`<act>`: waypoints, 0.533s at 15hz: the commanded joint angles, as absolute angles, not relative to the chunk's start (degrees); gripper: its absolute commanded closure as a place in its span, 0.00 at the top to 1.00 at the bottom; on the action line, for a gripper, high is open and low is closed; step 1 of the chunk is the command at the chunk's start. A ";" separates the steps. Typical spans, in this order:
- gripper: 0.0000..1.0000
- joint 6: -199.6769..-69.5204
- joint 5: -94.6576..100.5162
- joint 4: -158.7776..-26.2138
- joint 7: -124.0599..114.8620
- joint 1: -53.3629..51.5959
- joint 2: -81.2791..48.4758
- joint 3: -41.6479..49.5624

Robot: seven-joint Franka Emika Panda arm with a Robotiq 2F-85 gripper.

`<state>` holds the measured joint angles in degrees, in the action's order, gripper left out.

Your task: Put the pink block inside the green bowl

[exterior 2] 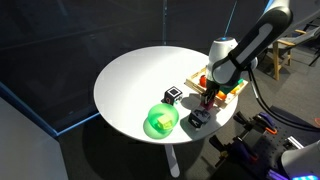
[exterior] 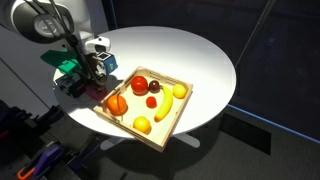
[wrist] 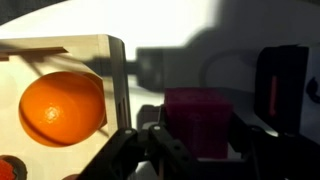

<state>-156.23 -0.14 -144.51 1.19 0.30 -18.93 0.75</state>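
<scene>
A round white table [exterior: 190, 55] carries everything, and both exterior views show its pale top well lit against a dark floor. Near one edge lies a square wooden tray [exterior: 177, 120] of fruit. Close by, in an exterior view, a small bright green bowl [exterior 2: 150, 125] sits on the tabletop, with a dark-and-white cube [exterior 2: 172, 95] just behind it and a darker block [exterior 2: 197, 120] beside it at the rim. In the wrist view a pink block [wrist: 197, 120] is held between the gripper's fingers just outside the tray's wall, though whether it touches the tabletop cannot be told.
</scene>
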 commanded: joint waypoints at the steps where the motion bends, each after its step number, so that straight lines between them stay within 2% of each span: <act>1: 0.30 -150.61 -0.84 -144.21 1.52 0.72 -14.30 0.00; 8: 0.30 -147.28 -1.45 -142.83 1.76 -0.30 -9.40 -1.23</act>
<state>-148.66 -0.16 -143.47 1.19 -0.04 -11.86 -0.17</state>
